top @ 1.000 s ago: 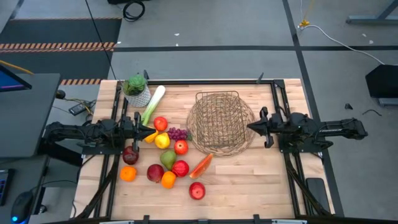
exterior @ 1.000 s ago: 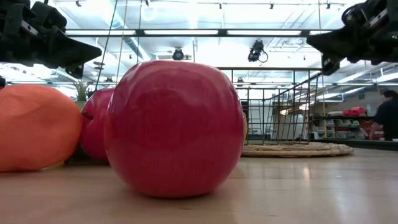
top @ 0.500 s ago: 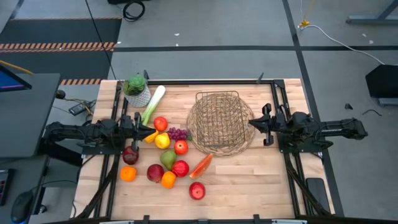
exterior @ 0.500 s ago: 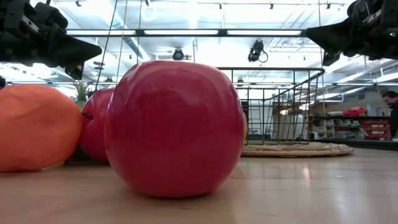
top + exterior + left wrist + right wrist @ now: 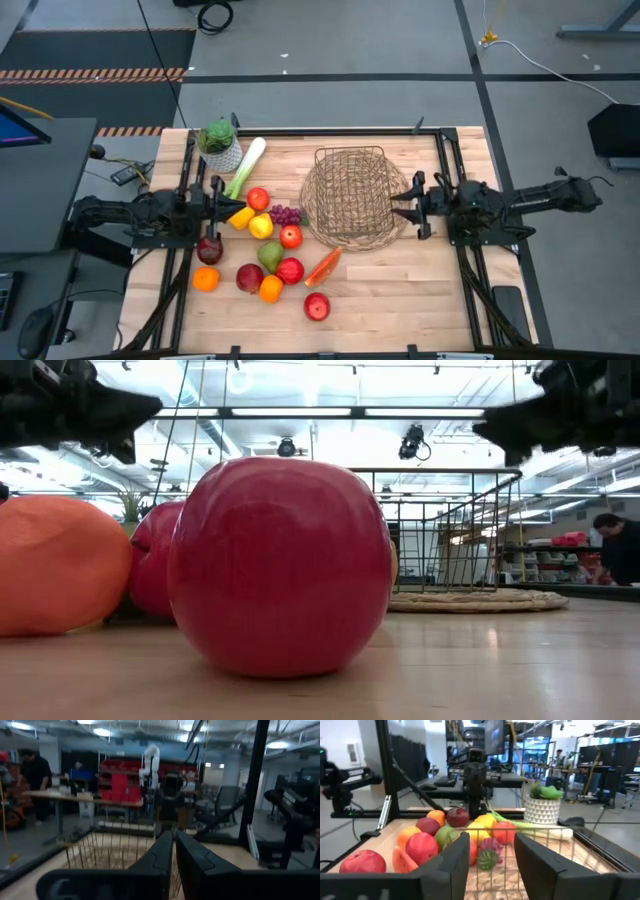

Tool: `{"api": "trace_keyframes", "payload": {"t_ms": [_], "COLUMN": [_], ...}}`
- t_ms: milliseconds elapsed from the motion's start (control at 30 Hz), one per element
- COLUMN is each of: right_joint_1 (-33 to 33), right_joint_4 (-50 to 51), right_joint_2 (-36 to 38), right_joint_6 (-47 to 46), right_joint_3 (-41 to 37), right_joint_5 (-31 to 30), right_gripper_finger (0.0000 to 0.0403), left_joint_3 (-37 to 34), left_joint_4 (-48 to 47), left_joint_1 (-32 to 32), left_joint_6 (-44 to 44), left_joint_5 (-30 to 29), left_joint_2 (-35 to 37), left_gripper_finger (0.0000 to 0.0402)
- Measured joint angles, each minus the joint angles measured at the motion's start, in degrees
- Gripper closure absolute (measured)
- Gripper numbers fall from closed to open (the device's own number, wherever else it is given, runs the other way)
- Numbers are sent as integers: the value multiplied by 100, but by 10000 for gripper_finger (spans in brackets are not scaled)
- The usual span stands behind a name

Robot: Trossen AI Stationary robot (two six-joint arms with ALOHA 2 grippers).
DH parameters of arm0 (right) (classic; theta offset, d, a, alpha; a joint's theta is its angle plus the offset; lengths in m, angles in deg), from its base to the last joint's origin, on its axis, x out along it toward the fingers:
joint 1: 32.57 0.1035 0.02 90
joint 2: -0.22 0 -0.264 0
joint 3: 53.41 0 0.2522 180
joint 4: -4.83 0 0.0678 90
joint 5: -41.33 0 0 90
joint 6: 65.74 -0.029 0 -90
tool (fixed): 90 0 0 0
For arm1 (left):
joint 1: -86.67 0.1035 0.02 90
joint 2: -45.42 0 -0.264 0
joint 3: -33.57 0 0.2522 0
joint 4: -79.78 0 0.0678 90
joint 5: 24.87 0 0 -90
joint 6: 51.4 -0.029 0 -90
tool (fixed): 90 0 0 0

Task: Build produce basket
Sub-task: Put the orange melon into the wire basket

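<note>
The tan wire basket (image 5: 355,197) stands on its flat base right of the table's middle; it also shows in the low view (image 5: 455,540). The produce lies loose on the table left of it: a leek (image 5: 246,167), red apples (image 5: 291,236), oranges (image 5: 206,279), a lemon (image 5: 261,226), a pear (image 5: 270,255), grapes (image 5: 286,214) and an orange wedge-shaped piece (image 5: 323,267). My left gripper (image 5: 243,207) is shut and empty, raised above the produce's left side (image 5: 174,837). My right gripper (image 5: 395,207) is open and empty, raised at the basket's right rim (image 5: 492,845).
A leafy plant in a white pot (image 5: 220,145) stands at the far left corner beside the leek. A single red apple (image 5: 317,306) lies near the front edge and fills the low view (image 5: 280,565). Bare wood shows at the front right (image 5: 410,290).
My right gripper has gone toward the table's left edge, up to the basket's right rim. My left gripper has risen a little. The produce and the basket have not moved.
</note>
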Motion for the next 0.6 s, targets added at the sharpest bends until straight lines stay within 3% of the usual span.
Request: {"api": "trace_keyframes", "payload": {"t_ms": [133,600], "right_joint_1": [195,1160], "right_joint_4": [303,2652], "right_joint_2": [-978,-4866], "right_joint_6": [290,1292], "right_joint_3": [823,4327], "right_joint_5": [17,236], "right_gripper_finger": [238,239], "left_joint_3": [0,0], "left_joint_4": [388,333], "left_joint_1": [-2,-1], "left_joint_6": [-157,27], "left_joint_5": [-103,-154], "left_joint_2": [-1,-1], "left_gripper_finger": [373,373]}}
